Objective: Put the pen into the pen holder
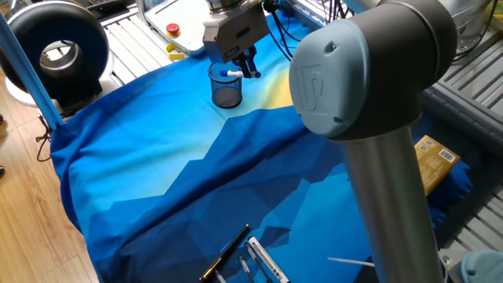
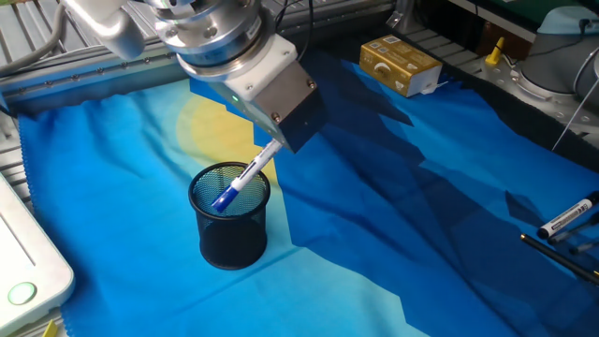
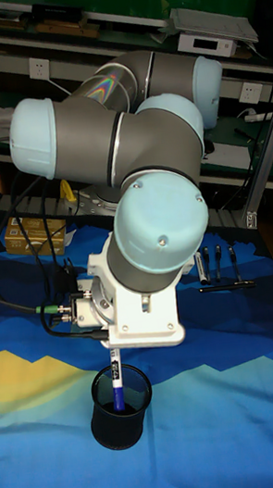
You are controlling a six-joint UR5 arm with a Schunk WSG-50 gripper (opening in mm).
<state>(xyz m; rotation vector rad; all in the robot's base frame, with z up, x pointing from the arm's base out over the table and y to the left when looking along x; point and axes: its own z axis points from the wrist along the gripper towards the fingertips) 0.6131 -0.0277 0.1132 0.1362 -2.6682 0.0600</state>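
I hold the pen [image 2: 241, 178] by its white upper barrel, tilted, with its dark blue lower end already past the rim and inside the pen holder [image 2: 230, 227]. Through the mesh wall I see nothing else in the cup except that blue tip, and I cannot tell whether it touches the bottom. My gripper [image 2: 278, 142] sits just above and to one side of the rim, its 2 fingers pinching the pen's top end. In the tall fixed view the pen [image 3: 117, 380] runs nearly upright from my gripper [image 3: 113, 351] down into the pen holder [image 3: 120, 408]. The cup stands upright on the blue and yellow cloth [image 2: 393, 234]. Well apart, near the cloth's edge, lie several other pens [image 2: 564, 223], and a yellow box [image 2: 400, 65] sits just inside the far border.
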